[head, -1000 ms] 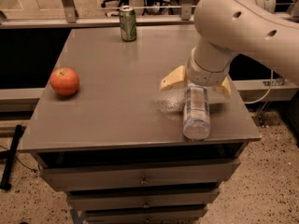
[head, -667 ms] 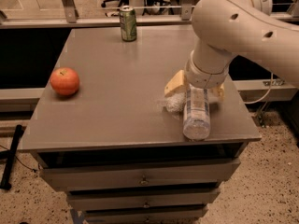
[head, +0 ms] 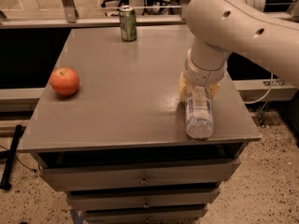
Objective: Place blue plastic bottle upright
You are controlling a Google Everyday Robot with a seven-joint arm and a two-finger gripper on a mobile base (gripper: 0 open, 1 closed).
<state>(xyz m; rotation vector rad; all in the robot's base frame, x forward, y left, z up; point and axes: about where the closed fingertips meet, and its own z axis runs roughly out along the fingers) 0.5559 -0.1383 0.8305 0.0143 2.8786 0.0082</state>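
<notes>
The blue plastic bottle lies on its side near the table's right front corner, with its base toward the front edge and its cap end hidden under my wrist. My gripper comes down from above onto the bottle's far half. Its yellowish fingers are closing in on both sides of the bottle, but it is not yet shut on the bottle. The bottle still rests on the table top.
A green drink can stands upright at the back edge of the grey table. A red apple sits near the left edge. My large white arm hangs over the right side. Drawers are below the front edge.
The fingers, spread wide beside the bottle a second ago, have drawn in toward its sides. The bottle has stayed lying in about the same place.
</notes>
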